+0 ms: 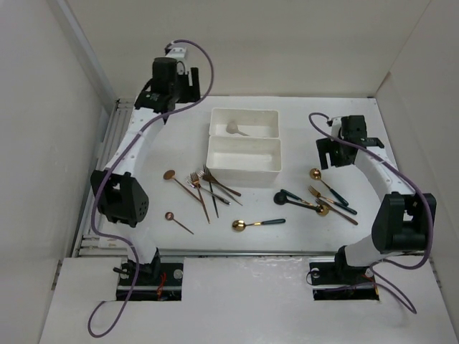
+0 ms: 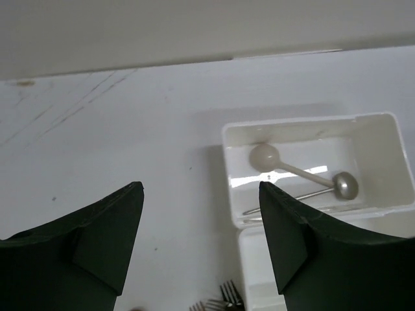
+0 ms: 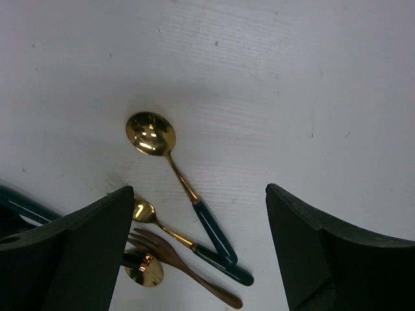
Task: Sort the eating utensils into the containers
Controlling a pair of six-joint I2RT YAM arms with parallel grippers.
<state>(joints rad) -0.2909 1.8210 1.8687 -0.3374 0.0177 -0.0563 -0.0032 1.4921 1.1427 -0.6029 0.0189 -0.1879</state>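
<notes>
White plastic rectangular trays (image 1: 244, 137), 2, joined along their long sides, mid-table. Far tray (image 2: 311, 122) holds 2 round-bowled spoons (image 2: 269, 159) (one cream, one silver metal). Copper forks and spoons (image 1: 204, 185) lie near-left of the trays; gold dark-handled utensils (image 1: 319, 204) near-right. Left gripper (image 2: 200, 191): jaws wide, holding nothing, left of far tray. Right gripper (image 3: 199, 191): wide, holding nothing, above gold spoon with dark green handle (image 3: 152, 136).

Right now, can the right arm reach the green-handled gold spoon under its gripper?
Probably yes. The right gripper is open above the gold spoon, with nothing covering it. Its dark handle end seems to touch a gold fork, so gripping near the bowl looks safer.
</notes>
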